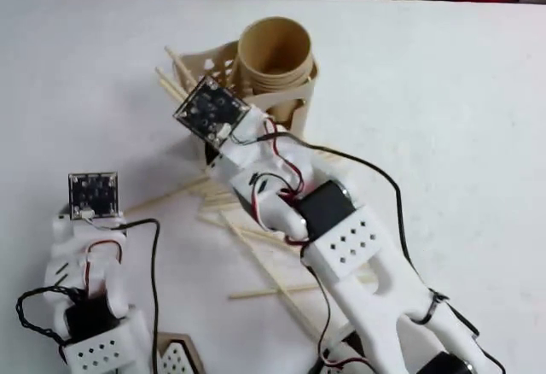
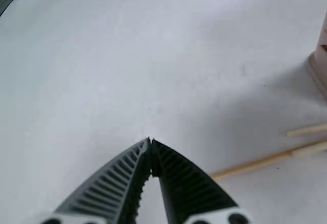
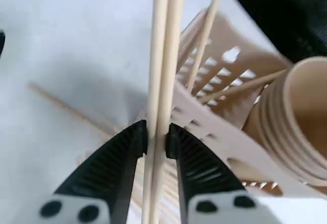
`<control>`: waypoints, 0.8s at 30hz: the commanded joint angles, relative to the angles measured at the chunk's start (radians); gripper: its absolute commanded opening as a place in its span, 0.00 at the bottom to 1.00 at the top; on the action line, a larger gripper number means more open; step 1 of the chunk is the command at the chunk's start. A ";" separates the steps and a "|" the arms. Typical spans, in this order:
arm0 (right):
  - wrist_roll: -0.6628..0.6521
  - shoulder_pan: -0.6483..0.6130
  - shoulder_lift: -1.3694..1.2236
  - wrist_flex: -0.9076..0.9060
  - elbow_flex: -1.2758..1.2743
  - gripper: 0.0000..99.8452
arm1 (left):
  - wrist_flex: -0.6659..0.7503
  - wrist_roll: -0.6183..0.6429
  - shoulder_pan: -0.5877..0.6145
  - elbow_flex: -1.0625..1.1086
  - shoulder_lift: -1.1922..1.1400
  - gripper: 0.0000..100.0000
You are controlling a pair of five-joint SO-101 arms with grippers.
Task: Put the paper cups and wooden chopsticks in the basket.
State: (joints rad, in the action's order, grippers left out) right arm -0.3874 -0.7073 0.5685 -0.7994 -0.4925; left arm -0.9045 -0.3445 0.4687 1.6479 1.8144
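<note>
Wooden chopsticks [image 3: 162, 55], a pair, sit clamped between the right gripper's [image 3: 156, 132] fingers. They run straight through the jaws, and their far ends reach over the basket [image 3: 225, 137] rim, beside the stacked paper cups [image 3: 299, 116] inside it. To do this well, the arm probably wants the tips further over the opening and tilted down before release, or they may tip back out. More sticks [image 1: 264, 291] lie loose on the table [image 2: 153, 55]. The left gripper [image 2: 149, 142] hangs pressed together, empty.

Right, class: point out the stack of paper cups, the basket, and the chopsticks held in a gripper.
paper cups [image 1: 275, 49], high view, top cup's inside.
basket [image 3: 225, 137], right wrist view, near rim.
held chopsticks [image 3: 159, 55], right wrist view, mid shaft.
</note>
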 commanded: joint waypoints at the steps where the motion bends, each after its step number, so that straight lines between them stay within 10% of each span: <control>1: 0.038 -0.004 0.058 0.064 0.035 0.02 | 0.020 0.011 0.005 -0.038 0.010 0.02; 24: 0.253 0.005 -0.062 0.384 0.365 0.02 | 0.020 0.011 0.005 -0.038 0.010 0.02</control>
State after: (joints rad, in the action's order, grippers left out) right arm -0.1435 -0.7089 0.5547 -0.4434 -0.2041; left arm -0.9045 -0.3445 0.4687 1.6479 1.8144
